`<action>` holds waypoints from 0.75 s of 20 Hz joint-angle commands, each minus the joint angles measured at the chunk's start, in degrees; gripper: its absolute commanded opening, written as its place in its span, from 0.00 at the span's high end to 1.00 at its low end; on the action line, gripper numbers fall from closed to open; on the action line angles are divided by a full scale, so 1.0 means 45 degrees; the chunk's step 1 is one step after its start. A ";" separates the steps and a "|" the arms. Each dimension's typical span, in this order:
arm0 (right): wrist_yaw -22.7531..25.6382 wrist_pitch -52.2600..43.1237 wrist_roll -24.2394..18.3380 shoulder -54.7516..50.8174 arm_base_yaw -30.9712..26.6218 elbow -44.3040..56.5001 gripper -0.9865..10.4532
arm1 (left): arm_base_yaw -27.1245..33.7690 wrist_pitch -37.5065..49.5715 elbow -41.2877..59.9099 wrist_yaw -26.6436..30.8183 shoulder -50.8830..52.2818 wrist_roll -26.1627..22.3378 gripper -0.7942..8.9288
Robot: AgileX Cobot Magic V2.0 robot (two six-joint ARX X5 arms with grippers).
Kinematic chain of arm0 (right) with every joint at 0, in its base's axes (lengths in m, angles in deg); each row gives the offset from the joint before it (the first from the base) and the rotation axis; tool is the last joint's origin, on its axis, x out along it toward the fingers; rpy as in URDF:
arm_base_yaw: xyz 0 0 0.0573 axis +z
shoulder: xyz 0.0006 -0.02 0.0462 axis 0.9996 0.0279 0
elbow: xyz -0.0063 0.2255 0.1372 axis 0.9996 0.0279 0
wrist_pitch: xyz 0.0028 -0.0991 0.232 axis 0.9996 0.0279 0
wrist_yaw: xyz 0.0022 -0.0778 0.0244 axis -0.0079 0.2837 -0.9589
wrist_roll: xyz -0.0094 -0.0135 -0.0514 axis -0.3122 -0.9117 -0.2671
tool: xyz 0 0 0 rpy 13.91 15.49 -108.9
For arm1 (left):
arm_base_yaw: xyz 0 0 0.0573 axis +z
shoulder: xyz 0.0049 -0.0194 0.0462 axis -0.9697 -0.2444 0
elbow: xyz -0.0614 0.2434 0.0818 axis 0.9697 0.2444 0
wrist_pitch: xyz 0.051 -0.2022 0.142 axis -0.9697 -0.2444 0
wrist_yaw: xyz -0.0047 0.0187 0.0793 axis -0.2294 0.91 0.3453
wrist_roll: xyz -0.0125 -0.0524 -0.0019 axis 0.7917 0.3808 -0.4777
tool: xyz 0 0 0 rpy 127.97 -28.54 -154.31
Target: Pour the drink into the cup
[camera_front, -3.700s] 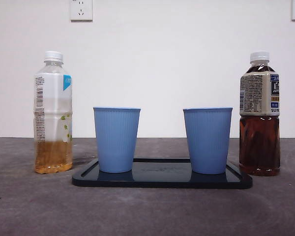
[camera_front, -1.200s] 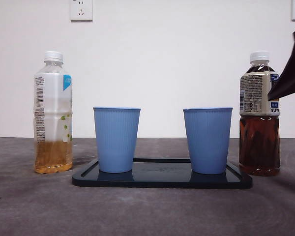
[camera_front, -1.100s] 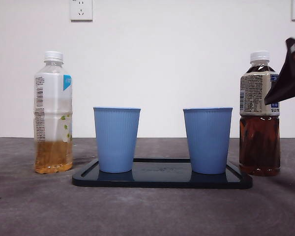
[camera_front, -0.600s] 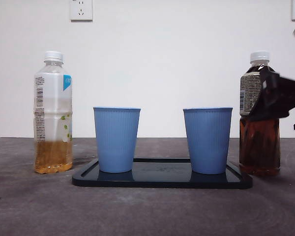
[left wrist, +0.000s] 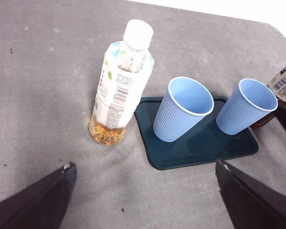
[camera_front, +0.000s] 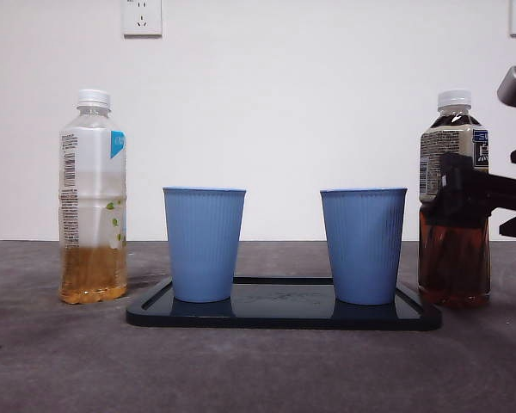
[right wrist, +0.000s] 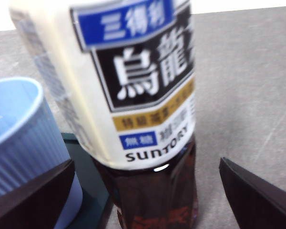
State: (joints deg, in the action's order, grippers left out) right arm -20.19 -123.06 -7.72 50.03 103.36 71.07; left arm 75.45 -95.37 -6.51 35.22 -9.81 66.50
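Dark tea bottle (right wrist: 148, 119) stands between the open right gripper (right wrist: 143, 200).

**Camera positions**

Front view: low, level across the surface (camera_front: 258, 370), facing the wall. Left wrist view: high, looking down on tray (left wrist: 200, 150), both cups, pale bottle (left wrist: 119, 90). Right wrist view: very close to dark bottle (right wrist: 143, 95). All share the dark bottle.

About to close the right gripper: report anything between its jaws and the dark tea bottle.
Nothing visible. The right gripper is open with the dark brown plastic tea bottle straight ahead between its jaws; the nearest ribbed blue plastic cup stands off to one side.
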 commanded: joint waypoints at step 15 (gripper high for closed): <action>0.0121 -0.1734 -0.0471 0.2356 -0.0121 -0.1248 0.74 | -0.0010 0.0141 -0.0238 -0.0063 -0.0039 -0.0155 0.43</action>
State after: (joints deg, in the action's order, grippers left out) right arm -19.91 -130.51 -9.79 59.76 102.68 65.89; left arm 75.45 -95.37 -6.51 35.22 -9.81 66.50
